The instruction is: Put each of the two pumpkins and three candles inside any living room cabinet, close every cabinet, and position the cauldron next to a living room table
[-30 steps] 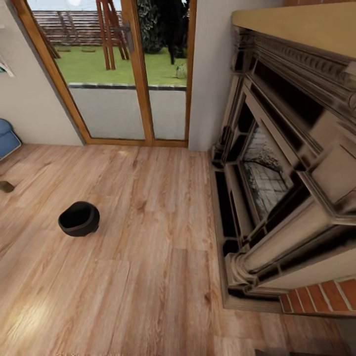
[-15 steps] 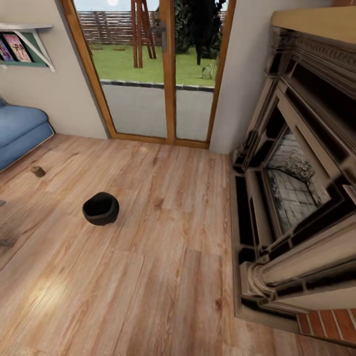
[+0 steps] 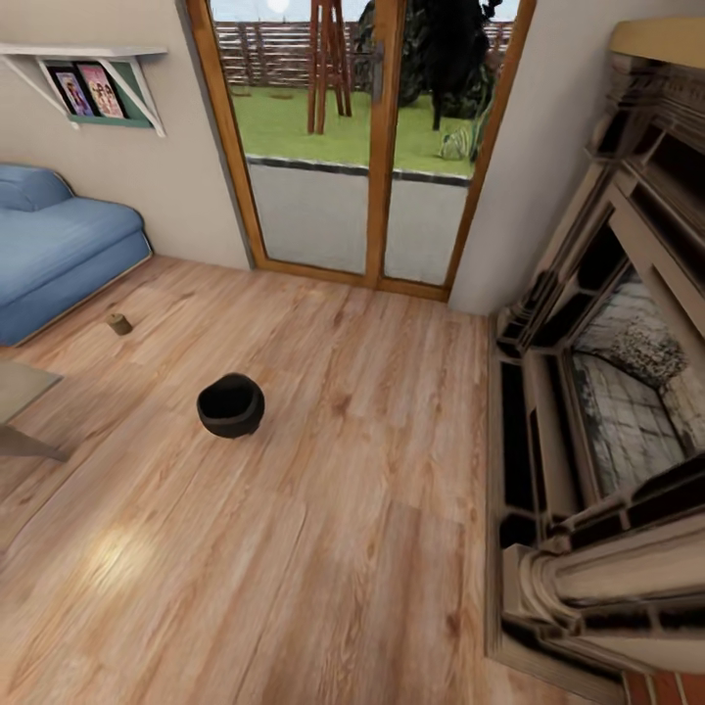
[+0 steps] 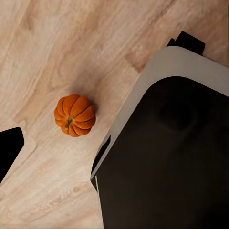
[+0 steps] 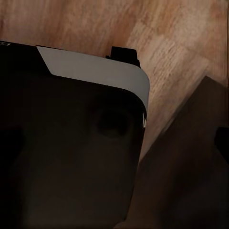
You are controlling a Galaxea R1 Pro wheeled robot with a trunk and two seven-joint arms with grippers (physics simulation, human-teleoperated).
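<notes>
The black cauldron (image 3: 231, 404) stands alone on the wood floor, left of centre in the head view. A small brown candle-like stub (image 3: 119, 323) sits on the floor further left, near the sofa. In the left wrist view an orange pumpkin (image 4: 74, 115) lies on the floor beside my own dark, grey-edged base (image 4: 176, 143). My left gripper (image 4: 114, 157) looks open, with one black fingertip (image 4: 9, 148) at the picture's edge and nothing held. My right gripper (image 5: 114, 143) also looks open, one fingertip (image 5: 223, 141) at the edge. The cabinet is out of view.
A blue sofa (image 3: 49, 245) stands at the left wall under a shelf (image 3: 88, 59) of pictures. A table corner (image 3: 15, 392) pokes in at the left. Glass garden doors (image 3: 362, 147) are ahead. A large fireplace (image 3: 607, 411) runs along the right.
The head camera has turned left, so the whole picture slid right. The sofa, shelf and table corner have come into view. The cauldron has stayed put on the floor.
</notes>
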